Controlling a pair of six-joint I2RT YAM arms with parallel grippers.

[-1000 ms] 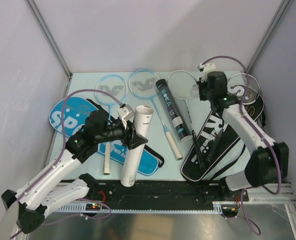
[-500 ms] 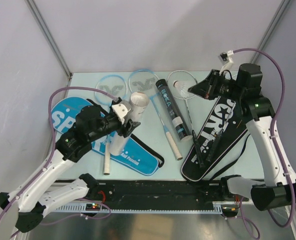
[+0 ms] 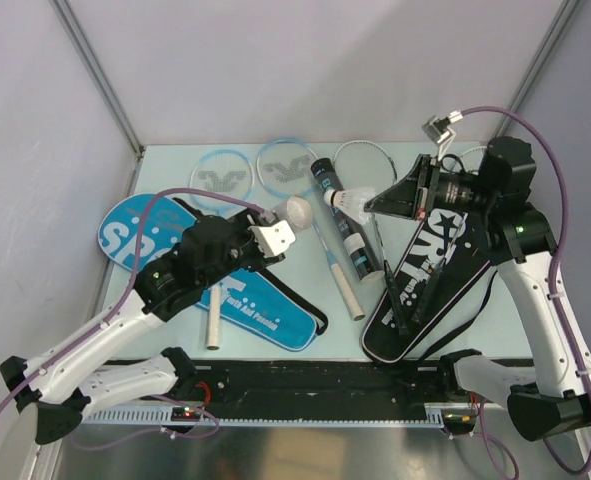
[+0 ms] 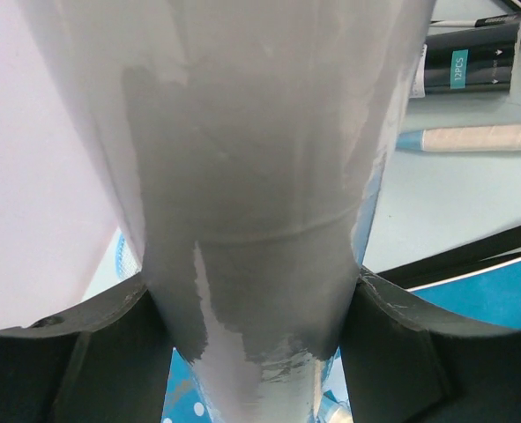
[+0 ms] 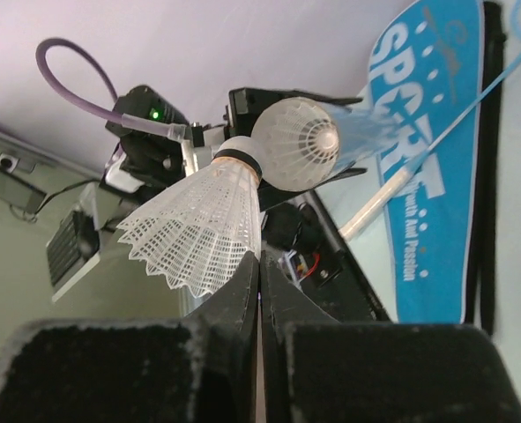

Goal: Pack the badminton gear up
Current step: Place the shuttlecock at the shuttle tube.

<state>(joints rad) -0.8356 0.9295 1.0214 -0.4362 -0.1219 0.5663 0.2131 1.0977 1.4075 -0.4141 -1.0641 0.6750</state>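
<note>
L gripper (image 4: 256, 352) clamps the white tube (image 4: 260, 176). Its fingers (image 4: 110, 352) stand fairly wide, one pressed to each side of the barrel. The tube fills nearly the whole L wrist view and its far end is cut off at the top edge, so most of what lies past the fingers is hidden. Only slivers show to the R of them: black tube (image 4: 467, 66) w/ a "12PCS" label, a racket handle (image 4: 480, 137), and a bit of the blue cover (image 4: 494, 300). From above the tube is foreshortened; just its round end pokes out ahead of the fingers, the rest is behind the wrist

R gripper (image 5: 260, 286) is fully closed, pinching the feather edge of a shuttlecock (image 5: 203, 220). The skirt fans out to the L of the fingertips. The black-banded nose points away from them, at the tube's round end just beyond. The cork shows plainly, with a gap between it and the tube, but can't tell whether that end is open or capped

Black cover (image 3: 425, 280) lies on the table below the R fingers. Light-blue rackets (image 3: 220, 175) and a silver racket (image 3: 365, 158) lie further back, heads partly covered by the arms
</note>
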